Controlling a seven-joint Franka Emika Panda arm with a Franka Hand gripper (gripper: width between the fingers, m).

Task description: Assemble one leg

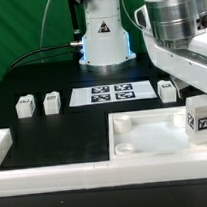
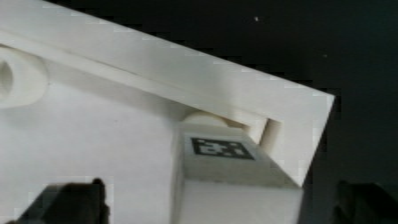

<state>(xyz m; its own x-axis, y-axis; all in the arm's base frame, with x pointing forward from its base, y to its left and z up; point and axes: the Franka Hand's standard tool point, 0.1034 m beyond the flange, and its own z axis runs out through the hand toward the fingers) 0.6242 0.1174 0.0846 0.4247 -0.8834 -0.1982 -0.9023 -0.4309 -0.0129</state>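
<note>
White border rail (image 1: 57, 178) runs along the table (image 1: 53, 130) edge, on the camera side of the tray-like part (image 1: 144, 139).

Leg (image 1: 199, 119) stands upright inside the tray-like part, toward the exterior view's right, with its marker tag facing the camera.

Exterior view only:
- Three spare legs (image 1: 26, 105) (image 1: 51, 101) (image 1: 167, 90) lie on the table beyond the tray-like part, well apart from it.
- The marker board (image 1: 111, 92) lies among them.
- The robot base (image 1: 100, 37) is farthest from the tray-like part.

Wrist view only:
- The leg's end is tucked into a corner of the tray-like part, close against the rim wall.
- A round socket (image 2: 15, 80) sits at the next corner along the rim.
- Both dark fingertips (image 2: 71, 203) of the hand (image 2: 217, 207) are visible.

Hand: spread wide, one fingertip on each side of the leg, with a gap on both sides and no contact seen. The exterior view does not show the fingers clearly.

Arm (image 1: 176, 26): reaches in over the tray-like part from the exterior view's right. The wrist is directly above the leg, pointing down.
</note>
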